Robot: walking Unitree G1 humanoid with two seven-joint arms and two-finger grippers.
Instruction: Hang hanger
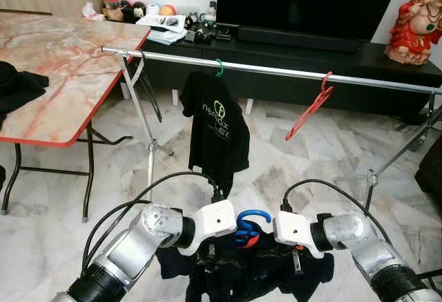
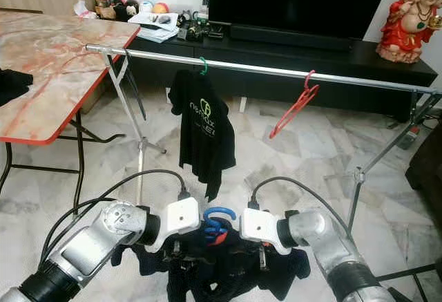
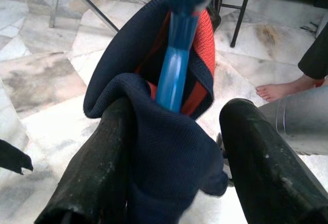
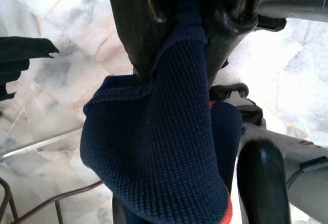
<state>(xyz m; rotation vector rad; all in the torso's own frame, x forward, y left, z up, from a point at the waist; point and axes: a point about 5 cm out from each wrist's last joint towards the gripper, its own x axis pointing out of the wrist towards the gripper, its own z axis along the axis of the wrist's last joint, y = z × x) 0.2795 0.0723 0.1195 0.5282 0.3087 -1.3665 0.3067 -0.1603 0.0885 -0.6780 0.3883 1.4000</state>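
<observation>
Both arms were raised low at 6 o'clock in the head view, holding a dark navy garment (image 1: 248,267) on a blue hanger (image 1: 252,222) between them. Left gripper (image 3: 174,157) had its fingers apart with the knit fabric bunched between them, one finger (image 3: 97,167) pressed into the cloth; looked like a loose pinch, not a firm clamp. Right gripper (image 4: 179,34) had its fingers closed on the garment's shoulder fabric. The rail (image 1: 276,71) ran across at 12 o'clock, well apart from the load, carrying a black T-shirt (image 1: 217,129) on a green hanger (image 1: 219,68) and an empty red hanger (image 1: 311,107). Free gap between those two sat around 12 to 1 o'clock, probably the best target. Judgement: lift both arms evenly, keep the blue hook upright and facing the rail, clear the rail from above, then lower on; firm up the left grip first or the cloth may slip.
</observation>
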